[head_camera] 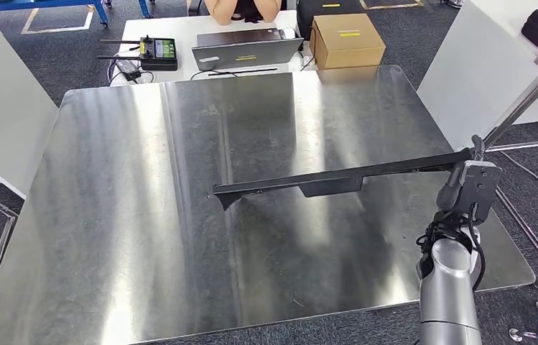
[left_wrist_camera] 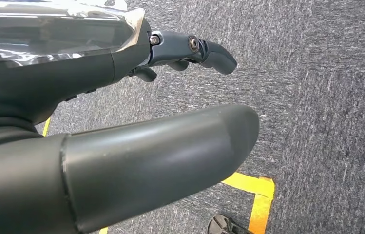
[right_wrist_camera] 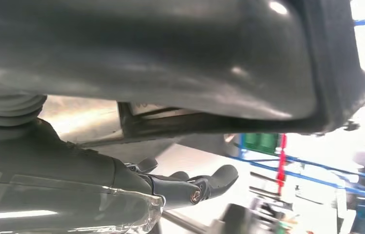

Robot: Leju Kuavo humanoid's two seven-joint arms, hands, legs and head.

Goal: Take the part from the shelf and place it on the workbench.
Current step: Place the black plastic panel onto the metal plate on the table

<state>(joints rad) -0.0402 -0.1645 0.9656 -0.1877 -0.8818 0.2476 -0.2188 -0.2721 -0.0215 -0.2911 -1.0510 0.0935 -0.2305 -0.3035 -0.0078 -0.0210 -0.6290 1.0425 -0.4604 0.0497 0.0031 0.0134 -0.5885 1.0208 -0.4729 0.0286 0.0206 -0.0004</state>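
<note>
A long, thin black part (head_camera: 323,177) stretches across the right half of the steel workbench (head_camera: 144,215), its far end pointing toward the middle. My right hand (head_camera: 470,188) grips the part's near end at the bench's right edge. Whether the part's far tip touches the steel I cannot tell. In the right wrist view the part (right_wrist_camera: 170,58) looms close above the dark fingers (right_wrist_camera: 190,187). My left hand (left_wrist_camera: 136,161) hangs over grey carpet, its fingers (left_wrist_camera: 204,48) apart and holding nothing.
Behind the bench a white table carries a cardboard box (head_camera: 347,39), a laptop (head_camera: 244,49) and a remote controller (head_camera: 158,52); a person (head_camera: 244,8) sits there. White furniture stands at the right (head_camera: 495,57) and left (head_camera: 0,108). Yellow tape (left_wrist_camera: 256,195) marks the carpet.
</note>
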